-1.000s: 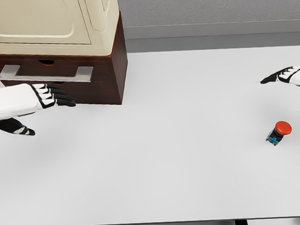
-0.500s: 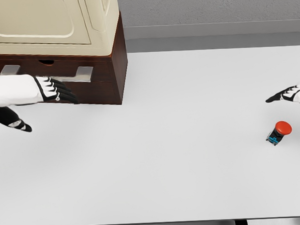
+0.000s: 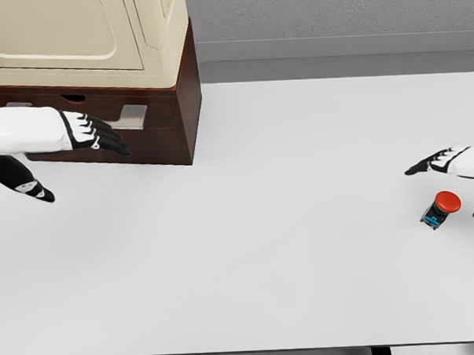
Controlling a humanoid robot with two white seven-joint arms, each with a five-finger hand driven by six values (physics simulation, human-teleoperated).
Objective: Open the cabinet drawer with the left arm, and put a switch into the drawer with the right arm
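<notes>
My left hand point(image 3: 89, 133) reaches open-fingered across the drawer handle point(image 3: 130, 116) at upper left; it may slip off. Right hand point(image 3: 457, 162), fingers spread, could knock the red-capped switch point(image 3: 440, 209).

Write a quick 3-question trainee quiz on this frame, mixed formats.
1. True or false: the switch is already in the drawer.
2. Which hand is nearest the drawer handle? A) left hand B) right hand C) neither is in view
3. Fill in: the switch's cap is ____.

Key:
1. False; it lies on the table, at its right side, and the drawer looks closed.
2. A; its fingers are spread in front of the handle.
3. Red.
</notes>
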